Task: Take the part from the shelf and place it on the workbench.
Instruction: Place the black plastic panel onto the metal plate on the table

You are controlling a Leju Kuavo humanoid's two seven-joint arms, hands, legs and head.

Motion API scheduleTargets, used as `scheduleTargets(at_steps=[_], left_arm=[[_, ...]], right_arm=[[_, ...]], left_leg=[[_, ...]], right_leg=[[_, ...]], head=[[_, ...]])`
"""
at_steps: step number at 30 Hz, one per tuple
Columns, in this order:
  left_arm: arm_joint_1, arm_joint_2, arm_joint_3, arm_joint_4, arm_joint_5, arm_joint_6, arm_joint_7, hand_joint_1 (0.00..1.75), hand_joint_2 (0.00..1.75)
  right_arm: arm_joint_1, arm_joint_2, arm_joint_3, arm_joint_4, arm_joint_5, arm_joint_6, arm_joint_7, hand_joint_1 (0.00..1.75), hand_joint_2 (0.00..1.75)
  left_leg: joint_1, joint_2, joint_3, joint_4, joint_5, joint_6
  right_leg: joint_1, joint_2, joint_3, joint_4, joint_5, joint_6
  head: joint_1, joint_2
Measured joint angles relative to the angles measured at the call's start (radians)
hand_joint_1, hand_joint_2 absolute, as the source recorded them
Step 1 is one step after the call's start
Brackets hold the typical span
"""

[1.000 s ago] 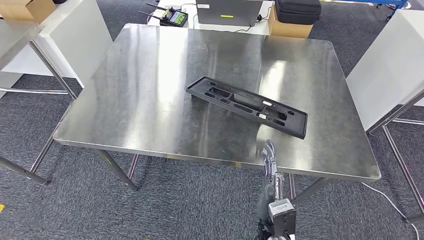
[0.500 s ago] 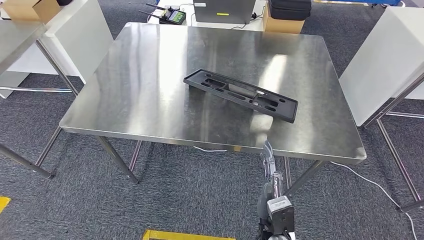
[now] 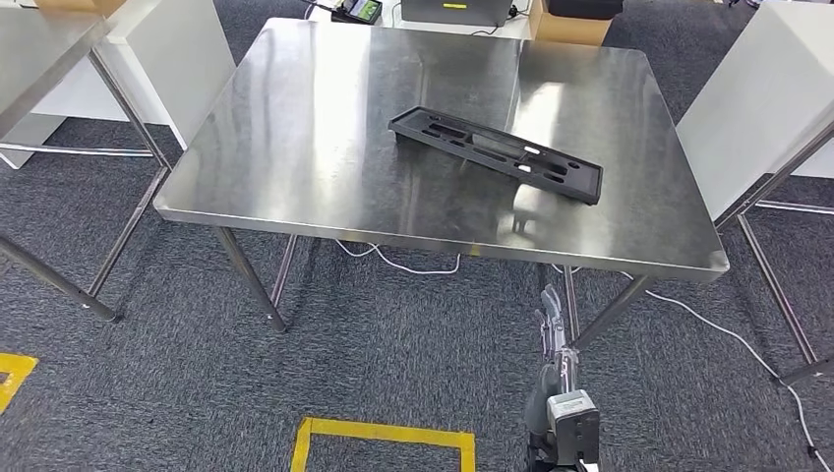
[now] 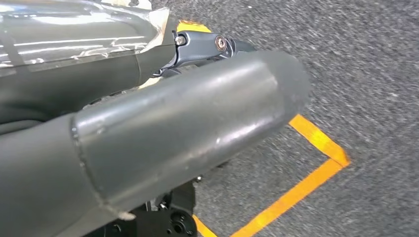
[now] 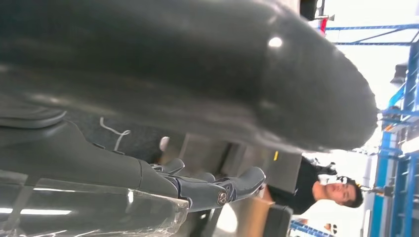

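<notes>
While the right hand [image 3: 553,329] hangs low beside the robot with its fingers stretched out and nothing in them, the left hand [image 4: 207,47] shows at its wrist camera as little more than a thumb and a dark fingertip, so I cannot tell whether it is spread or curled. Beyond the right hand stands the steel worktop [image 3: 295,147], and the black part [image 3: 495,153] lies flat on it, near the middle and well in from the edges. The placing looks done; the sound course now is to keep both arms down and clear of the worktop edge. Yellow floor tape [image 3: 384,438] marks a box on the carpet. No label or writing can be read.
</notes>
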Motion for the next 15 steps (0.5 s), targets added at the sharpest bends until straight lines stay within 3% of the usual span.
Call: scheduleTargets(at_steps=[2, 3, 4, 6, 7, 9, 10, 11, 12, 13, 15], left_arm=[[0.001, -0.001, -0.001, 0.000, -0.006, -0.006, 0.000, 0.00, 0.00], [0.002, -0.001, -0.002, 0.000, -0.009, -0.009, 0.000, 0.00, 0.00], [0.004, -0.002, -0.002, 0.000, -0.011, -0.011, 0.000, 0.00, 0.00], [0.007, -0.001, -0.002, 0.000, -0.015, -0.014, -0.002, 0.00, 0.00], [0.009, 0.000, -0.002, 0.000, -0.016, -0.016, -0.003, 0.00, 0.00], [0.011, 0.001, -0.003, 0.000, -0.019, -0.020, -0.005, 0.00, 0.00], [0.012, 0.002, -0.003, 0.000, -0.022, -0.021, -0.006, 0.00, 0.00], [0.012, 0.002, -0.003, 0.000, -0.025, -0.023, -0.006, 0.00, 0.00], [0.012, 0.002, -0.003, 0.000, -0.028, -0.023, -0.007, 0.00, 0.00], [0.012, 0.002, -0.004, 0.000, -0.031, -0.024, -0.007, 0.00, 0.00], [0.011, 0.003, -0.006, 0.000, -0.035, -0.026, -0.008, 0.00, 0.00]], right_arm=[[0.013, -0.004, -0.004, -0.007, -0.008, -0.005, -0.007, 0.00, 0.00], [0.020, -0.006, -0.006, -0.011, -0.011, -0.008, -0.011, 0.00, 0.00], [0.028, -0.007, -0.007, -0.015, -0.013, -0.011, -0.014, 0.00, 0.00], [0.040, -0.009, -0.009, -0.019, -0.014, -0.014, -0.014, 0.00, 0.00], [0.044, -0.009, -0.010, -0.021, -0.014, -0.014, -0.012, 0.00, 0.00], [0.047, -0.007, -0.012, -0.023, -0.013, -0.014, -0.007, 0.00, 0.00], [0.048, -0.005, -0.013, -0.025, -0.012, -0.014, -0.004, 0.00, 0.00], [0.048, -0.004, -0.014, -0.025, -0.011, -0.014, -0.001, 0.00, 0.00], [0.048, -0.003, -0.015, -0.025, -0.010, -0.014, 0.002, 0.00, 0.00], [0.048, -0.001, -0.016, -0.026, -0.009, -0.014, 0.004, 0.00, 0.00], [0.048, 0.000, -0.018, -0.028, -0.007, -0.014, 0.006, 0.00, 0.00]], left_leg=[[-0.002, 0.000, -0.015, -0.001, 0.025, -0.009], [-0.002, 0.001, -0.018, -0.003, 0.036, -0.015], [-0.002, 0.003, -0.018, -0.007, 0.046, -0.021], [0.001, 0.003, -0.022, -0.011, 0.059, -0.031], [0.003, 0.001, -0.029, 0.001, 0.038, -0.037], [0.009, -0.003, -0.050, 0.079, -0.061, -0.049], [0.013, -0.004, -0.060, 0.143, -0.120, -0.056], [0.017, -0.005, -0.065, 0.204, -0.155, -0.063], [0.022, -0.005, -0.064, 0.249, -0.168, -0.070], [0.029, -0.005, -0.047, 0.264, -0.157, -0.077], [0.045, -0.004, 0.033, 0.198, -0.113, -0.092]], right_leg=[[0.014, 0.000, 0.111, -0.157, -0.002, -0.014], [0.020, 0.000, 0.141, -0.208, -0.010, -0.023], [0.025, 0.000, 0.148, -0.230, -0.013, -0.029], [0.016, -0.001, 0.133, -0.231, 0.007, -0.039], [0.009, -0.003, 0.124, -0.233, 0.021, -0.048], [-0.002, -0.006, 0.101, -0.234, 0.048, -0.062], [-0.001, -0.007, 0.086, -0.233, 0.061, -0.066], [-0.001, -0.009, 0.073, -0.231, 0.072, -0.066], [-0.001, -0.011, 0.061, -0.228, 0.082, -0.062], [-0.003, -0.012, 0.046, -0.223, 0.091, -0.058], [-0.009, -0.013, 0.015, -0.203, 0.105, -0.045]], head=[[-0.001, 0.000], [-0.001, 0.000], [-0.001, 0.000], [-0.002, 0.000], [-0.003, 0.000], [-0.007, 0.000], [-0.008, 0.000], [-0.009, 0.000], [-0.008, 0.000], [-0.008, 0.000], [-0.009, 0.000]])
